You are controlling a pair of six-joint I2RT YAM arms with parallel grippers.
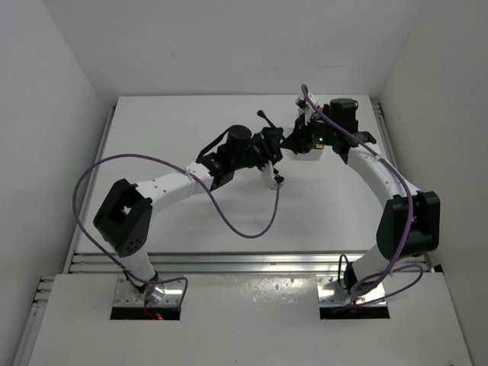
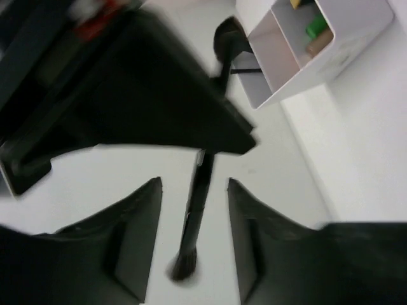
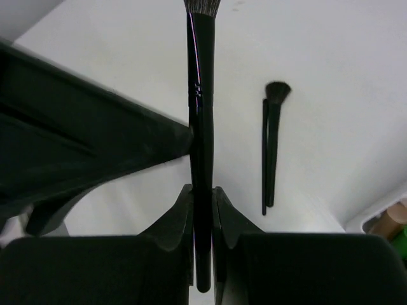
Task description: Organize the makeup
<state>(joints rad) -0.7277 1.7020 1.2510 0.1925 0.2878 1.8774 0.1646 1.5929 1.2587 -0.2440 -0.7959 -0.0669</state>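
Closest in, the right end effector (image 3: 202,197) is pinched shut on the handle of a thin black brush (image 3: 201,95), bristles toward 12 o'clock; a second brush (image 3: 272,146) lies flat on the surface (image 3: 331,76) at 2 o'clock. The left end effector (image 2: 194,190) stands partly open, fingers either side of that handle without touching it, the compartment box (image 2: 343,51) at 1 o'clock.

The brush (image 3: 202,127) in the right end effector (image 3: 202,194) has a smooth, glossy black handle that catches highlights, and a soft hair tip. The end effector looks like matt black plastic. The desk (image 3: 331,57) is smooth matt white. The compartment box (image 2: 343,51) is smooth white plastic.
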